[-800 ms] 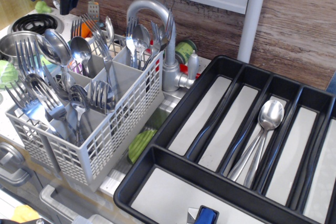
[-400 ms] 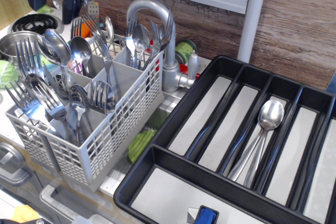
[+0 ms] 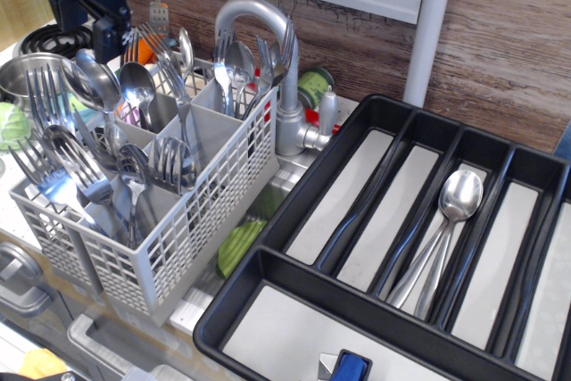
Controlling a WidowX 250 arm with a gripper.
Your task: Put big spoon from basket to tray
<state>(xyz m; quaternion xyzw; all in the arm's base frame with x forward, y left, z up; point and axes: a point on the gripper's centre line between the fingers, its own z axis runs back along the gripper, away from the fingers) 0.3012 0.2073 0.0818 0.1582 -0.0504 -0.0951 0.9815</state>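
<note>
The tool point(image 3: 100, 28) is dark blue and black and sits in the upper left of the frame, just above the back left corner of the basket point(image 3: 169, 247). Its tips are wide apart. Nothing can be seen held in it.

Right under the tool, a big spoon point(image 3: 95, 79) stands in the basket with its wide shiny bowl up, among forks point(image 3: 46, 100) and other spoons. The grey basket fills the left side of the frame and is packed with cutlery standing up in its square boxes.

Behind the basket, near the top middle, is a curved grey tap point(image 3: 259, 33). A metal pot point(image 3: 22, 73) is at the far left edge.

The black tray point(image 3: 294, 220) takes up the lower right. Two spoons point(image 3: 451, 220) lie together in one of its long slots.
</note>
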